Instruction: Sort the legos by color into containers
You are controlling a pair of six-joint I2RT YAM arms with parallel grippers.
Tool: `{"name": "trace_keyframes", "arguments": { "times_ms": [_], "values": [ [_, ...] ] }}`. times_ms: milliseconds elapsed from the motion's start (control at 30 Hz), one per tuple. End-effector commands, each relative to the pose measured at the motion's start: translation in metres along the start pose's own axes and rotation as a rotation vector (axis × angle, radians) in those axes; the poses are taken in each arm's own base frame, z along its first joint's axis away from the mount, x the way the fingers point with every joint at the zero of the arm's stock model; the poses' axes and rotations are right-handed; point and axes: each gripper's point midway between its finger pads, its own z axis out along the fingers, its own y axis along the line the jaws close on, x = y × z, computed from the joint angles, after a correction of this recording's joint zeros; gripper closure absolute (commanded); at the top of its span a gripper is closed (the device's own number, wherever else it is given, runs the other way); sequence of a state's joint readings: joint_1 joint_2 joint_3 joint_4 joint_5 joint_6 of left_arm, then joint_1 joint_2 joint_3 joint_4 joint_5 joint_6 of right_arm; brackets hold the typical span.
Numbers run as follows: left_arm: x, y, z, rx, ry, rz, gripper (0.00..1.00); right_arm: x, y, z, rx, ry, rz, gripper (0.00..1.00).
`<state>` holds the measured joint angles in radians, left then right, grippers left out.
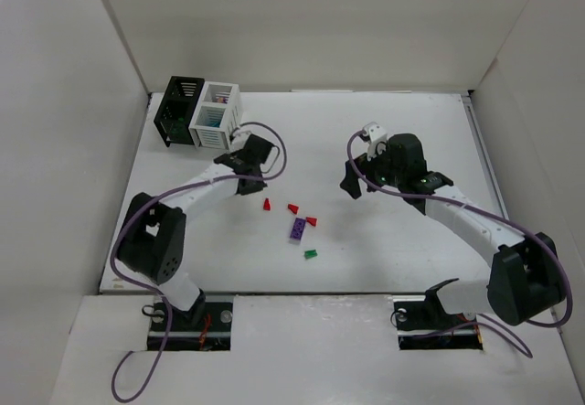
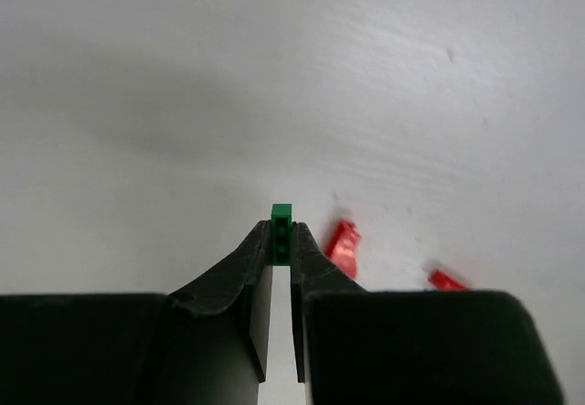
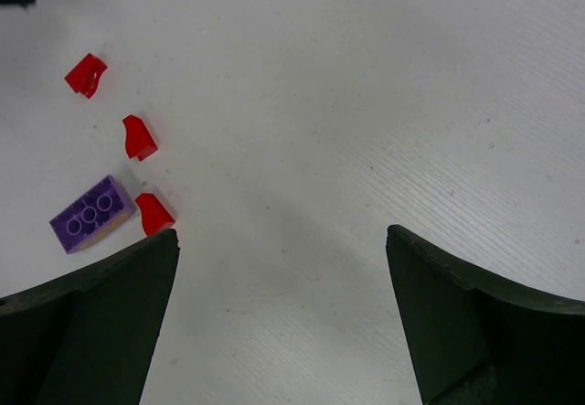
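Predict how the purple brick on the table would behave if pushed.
Lying flat, studs up, the purple brick would probably slide, not roll or tip. It looks rigid, so likely won't bend. A red wedge close beside it may get shoved along.

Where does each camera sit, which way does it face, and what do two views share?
Top external: above and behind, looking down on the table, black bin and white bin; both arms show.
Left wrist: on the left arm, looking along the left claw, shut on a green lego.
Right wrist: looking down past the open right claw at the table.
Shared: the purple brick shows in the top and right wrist views.
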<state>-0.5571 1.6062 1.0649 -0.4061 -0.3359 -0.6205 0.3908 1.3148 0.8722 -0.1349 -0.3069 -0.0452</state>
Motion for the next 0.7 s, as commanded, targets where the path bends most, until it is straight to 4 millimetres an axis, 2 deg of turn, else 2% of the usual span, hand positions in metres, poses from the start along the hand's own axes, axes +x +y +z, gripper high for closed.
{"name": "trace_keyframes", "arguments": {
  "times_ms": [0, 67, 100, 133, 200, 233, 267, 300, 333, 367, 400, 433, 467, 500, 533, 567, 600, 667],
  "values": [
    [-0.075, 0.043, -0.017, -0.041, -0.136, -0.146, 1.00, -0.020, -0.001, -0.010, 0.005, -0.066, -0.039, 0.00],
    [-0.115, 0.052, -0.029, -0.007, -0.212, -0.170, 1.00, -0.023, -0.006, -0.009, 0.015, -0.069, -0.034, 0.00],
    [-0.136, 0.070, -0.033, -0.017, -0.250, -0.207, 1.00, -0.023, -0.006, -0.009, 0.015, -0.069, -0.043, 0.00],
    [-0.163, 0.074, -0.044, -0.001, -0.305, -0.231, 1.00, -0.024, -0.010, -0.008, 0.023, -0.067, -0.038, 0.00],
    [-0.193, 0.093, -0.053, -0.021, -0.365, -0.264, 0.99, -0.026, -0.016, -0.007, 0.040, -0.068, -0.033, 0.00],
    [-0.207, 0.110, -0.050, -0.039, -0.382, -0.295, 0.98, -0.029, -0.019, -0.005, 0.049, -0.069, -0.033, 0.00],
    [-0.228, 0.116, -0.059, -0.031, -0.422, -0.320, 0.98, -0.034, -0.022, -0.007, 0.057, -0.079, -0.031, 0.00],
    [-0.240, 0.124, -0.061, -0.043, -0.447, -0.316, 0.97, -0.040, -0.023, -0.006, 0.058, -0.086, -0.034, 0.00],
    [-0.245, 0.129, -0.050, -0.053, -0.432, -0.315, 0.95, -0.040, -0.027, -0.004, 0.066, -0.083, -0.028, 0.00],
    [-0.267, 0.143, -0.056, -0.064, -0.480, -0.348, 0.95, -0.047, -0.028, -0.004, 0.067, -0.100, -0.033, 0.00],
    [-0.274, 0.147, -0.052, -0.067, -0.477, -0.357, 0.95, -0.051, -0.029, -0.002, 0.067, -0.105, -0.035, 0.00],
    [-0.275, 0.151, -0.033, -0.083, -0.441, -0.349, 0.97, -0.053, -0.034, -0.002, 0.076, -0.106, -0.030, 0.00],
    [-0.280, 0.161, -0.028, -0.103, -0.434, -0.350, 0.97, -0.054, -0.035, 0.001, 0.076, -0.101, -0.028, 0.00],
    [-0.299, 0.158, -0.034, -0.092, -0.466, -0.355, 0.98, -0.054, -0.035, 0.001, 0.076, -0.101, -0.028, 0.00],
    [-0.304, 0.165, -0.030, -0.115, -0.467, -0.353, 0.98, -0.057, -0.039, 0.001, 0.084, -0.105, -0.025, 0.00],
    [-0.304, 0.165, -0.011, -0.128, -0.436, -0.336, 0.98, -0.060, -0.040, 0.003, 0.084, -0.107, -0.025, 0.00],
    [-0.318, 0.169, -0.017, -0.132, -0.454, -0.336, 0.98, -0.060, -0.040, 0.003, 0.084, -0.107, -0.025, 0.00],
    [-0.324, 0.168, -0.009, -0.138, -0.442, -0.322, 0.98, -0.063, -0.046, 0.007, 0.092, -0.106, -0.020, 0.00]
  ]
}}
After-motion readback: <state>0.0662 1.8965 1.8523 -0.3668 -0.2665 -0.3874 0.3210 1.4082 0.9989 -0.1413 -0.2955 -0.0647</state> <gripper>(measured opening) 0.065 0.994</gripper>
